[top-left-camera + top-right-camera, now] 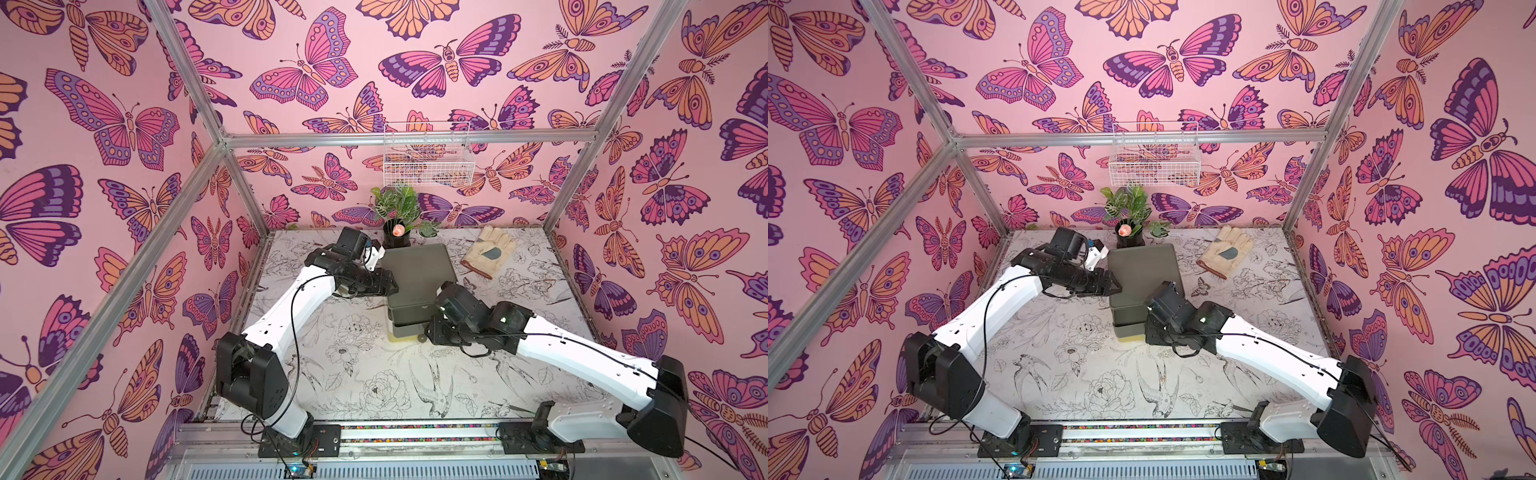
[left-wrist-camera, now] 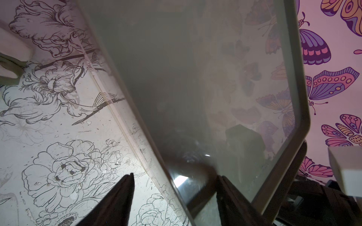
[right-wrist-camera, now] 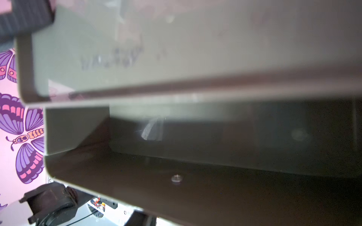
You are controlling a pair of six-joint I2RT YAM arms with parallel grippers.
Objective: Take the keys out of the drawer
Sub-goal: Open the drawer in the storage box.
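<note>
On the table (image 1: 374,374), with its flower drawings, the biggest thing is a grey-green box of drawers (image 1: 417,270). It stands in the middle, a bit nearer the back edge. Two white and black arms reach in from the front edge. The left claw (image 1: 390,286) is at the box's left side. The left wrist view shows its fingers (image 2: 117,199) spread apart with the box's edge between them, but I cannot tell if they press on it. The right claw (image 1: 432,330) is low down at the front of the box, right by the top drawer (image 1: 405,332), which seems to stick out a little. The wrist hides that claw from above and its own camera shows only blurry grey walls, so I cannot tell if it is apart or together, or if it holds anything. A pale glove (image 1: 490,251) lies near the back right corner. A small plant (image 1: 397,232) in a black pot stands at the back edge, just behind the box. The keys do not show anywhere; I think they are inside the drawer, out of sight. So the job looks to be at its first step, getting the drawer open. Next, I think the right claw needs to pull the drawer toward the front edge while the left claw keeps the box from sliding, until a claw can reach in.
</note>
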